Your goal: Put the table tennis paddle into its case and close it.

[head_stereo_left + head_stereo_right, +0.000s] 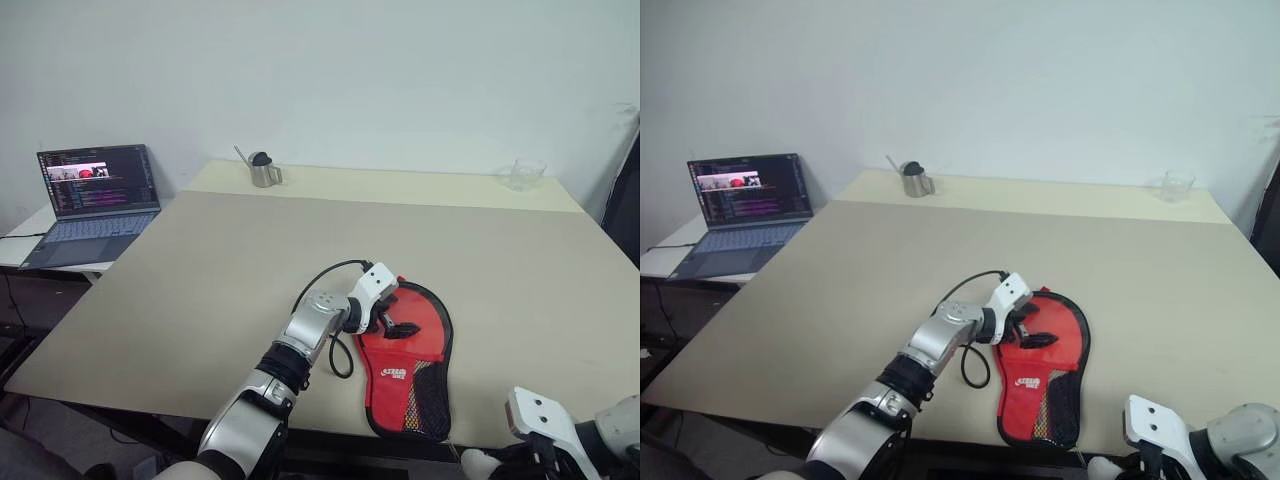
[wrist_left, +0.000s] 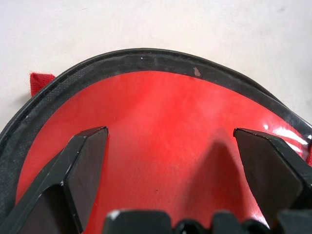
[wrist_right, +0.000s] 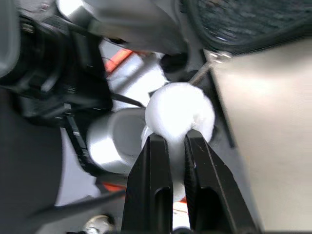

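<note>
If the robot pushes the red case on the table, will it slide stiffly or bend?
The case lies flat and looks like soft fabric with a mesh pocket, so it would probably bend or wrinkle. Its glossy red face may be slippery. It seems light and likely slides on the smooth table.

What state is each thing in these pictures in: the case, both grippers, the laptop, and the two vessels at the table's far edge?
case: lying flat, red mesh side up; cannot tell whether it is zipped.
left gripper: open, over the case's round end.
right gripper: closed around a white fluffy ball.
laptop: lid open, screen lit.
metal jug: upright.
glass: upright.
</note>
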Robot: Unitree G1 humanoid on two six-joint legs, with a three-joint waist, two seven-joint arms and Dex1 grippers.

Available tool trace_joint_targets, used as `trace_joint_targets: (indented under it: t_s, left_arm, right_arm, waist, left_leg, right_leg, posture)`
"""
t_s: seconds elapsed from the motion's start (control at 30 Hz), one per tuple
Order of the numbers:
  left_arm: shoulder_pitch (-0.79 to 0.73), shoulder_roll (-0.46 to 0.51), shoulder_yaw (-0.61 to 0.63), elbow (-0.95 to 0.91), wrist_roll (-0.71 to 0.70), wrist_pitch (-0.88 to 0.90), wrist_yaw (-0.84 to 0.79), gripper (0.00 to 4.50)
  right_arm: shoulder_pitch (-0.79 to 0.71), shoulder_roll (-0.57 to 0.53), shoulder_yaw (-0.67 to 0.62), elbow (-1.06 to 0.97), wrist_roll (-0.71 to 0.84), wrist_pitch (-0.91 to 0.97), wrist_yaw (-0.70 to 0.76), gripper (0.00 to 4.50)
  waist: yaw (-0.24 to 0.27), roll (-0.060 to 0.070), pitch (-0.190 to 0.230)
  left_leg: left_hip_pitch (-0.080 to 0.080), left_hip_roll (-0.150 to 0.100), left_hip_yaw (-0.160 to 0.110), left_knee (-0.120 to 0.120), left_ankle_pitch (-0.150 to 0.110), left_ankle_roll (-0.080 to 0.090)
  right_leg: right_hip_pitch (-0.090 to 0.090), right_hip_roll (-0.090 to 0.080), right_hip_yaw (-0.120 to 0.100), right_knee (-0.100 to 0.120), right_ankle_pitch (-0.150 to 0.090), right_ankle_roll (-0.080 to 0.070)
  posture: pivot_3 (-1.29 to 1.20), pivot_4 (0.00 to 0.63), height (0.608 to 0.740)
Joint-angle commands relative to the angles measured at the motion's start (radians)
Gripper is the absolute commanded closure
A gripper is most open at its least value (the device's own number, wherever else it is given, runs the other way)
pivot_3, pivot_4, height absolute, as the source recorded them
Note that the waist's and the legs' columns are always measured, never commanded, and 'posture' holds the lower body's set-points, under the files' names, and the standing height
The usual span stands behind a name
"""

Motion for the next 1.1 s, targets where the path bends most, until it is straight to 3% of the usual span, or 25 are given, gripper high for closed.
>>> trace_joint_targets:
  t_s: [0.03,0.23,0.47,0.6,0.83,0.93,1.1]
  left_arm:
    - [0.044,-0.010,-0.052,0.060,0.022,0.060,-0.017,0.00]
    - [0.043,-0.008,-0.049,0.057,0.021,0.061,-0.017,0.00]
    - [0.001,0.039,0.021,0.036,-0.016,-0.036,-0.029,0.00]
    - [-0.066,0.143,0.132,-0.034,-0.142,-0.045,-0.178,0.00]
    - [-0.094,0.505,0.262,-0.232,-0.349,0.024,-0.564,0.00]
    - [-0.103,0.743,0.308,-0.237,-0.392,0.030,-0.743,0.00]
    - [-0.129,1.094,0.266,-0.128,-0.499,-0.035,-0.770,0.00]
  right_arm:
    - [-0.006,-0.003,-0.004,-0.013,0.004,0.003,0.008,2.93]
    - [-0.032,-0.008,-0.030,0.004,-0.005,-0.001,0.000,0.89]
    - [-0.164,-0.016,-0.180,0.155,0.038,-0.007,0.047,0.89]
    - [-0.296,-0.022,-0.214,0.249,0.074,-0.024,0.088,0.89]
    - [-0.446,-0.071,-0.147,0.447,0.013,-0.109,0.158,0.89]
    - [-0.518,-0.100,-0.146,0.540,-0.007,-0.155,0.197,0.89]
    - [-0.599,-0.137,-0.220,0.624,0.059,-0.184,0.302,0.89]
  waist:
    - [0.000,0.000,0.000]
    - [0.000,0.000,0.000]
    - [-0.002,0.000,0.001]
    - [-0.017,0.000,0.011]
    - [-0.030,-0.004,0.018]
    - [-0.030,-0.002,0.021]
    - [-0.033,-0.002,0.024]
  left_leg:
    - [0.000,0.000,0.000,0.000,0.000,0.000]
    - [0.000,0.000,0.000,0.000,0.001,0.001]
    - [0.002,0.000,0.000,0.000,0.000,0.001]
    - [0.002,0.002,0.001,-0.001,0.001,0.002]
    - [-0.009,0.004,0.004,-0.003,0.000,0.000]
    - [-0.009,0.004,0.005,-0.003,-0.001,-0.003]
    - [-0.011,0.007,0.011,-0.004,-0.002,-0.003]
  right_leg:
    - [0.000,0.000,0.000,0.000,0.000,0.000]
    - [0.005,0.000,0.000,0.000,0.000,0.000]
    - [0.006,-0.001,0.000,0.000,0.000,0.000]
    - [0.004,0.000,0.001,0.002,0.000,-0.001]
    - [-0.011,0.009,0.005,0.005,0.001,0.000]
    - [-0.011,0.009,0.006,0.006,-0.001,0.001]
    - [-0.017,0.008,0.008,0.006,-0.001,0.002]
  posture:
    - [0.00,0.150,0.740]
    - [0.00,0.150,0.740]
    - [0.00,0.150,0.740]
    - [0.00,0.150,0.740]
    - [0.00,0.150,0.740]
    - [0.00,0.150,0.740]
    - [0.00,0.150,0.740]
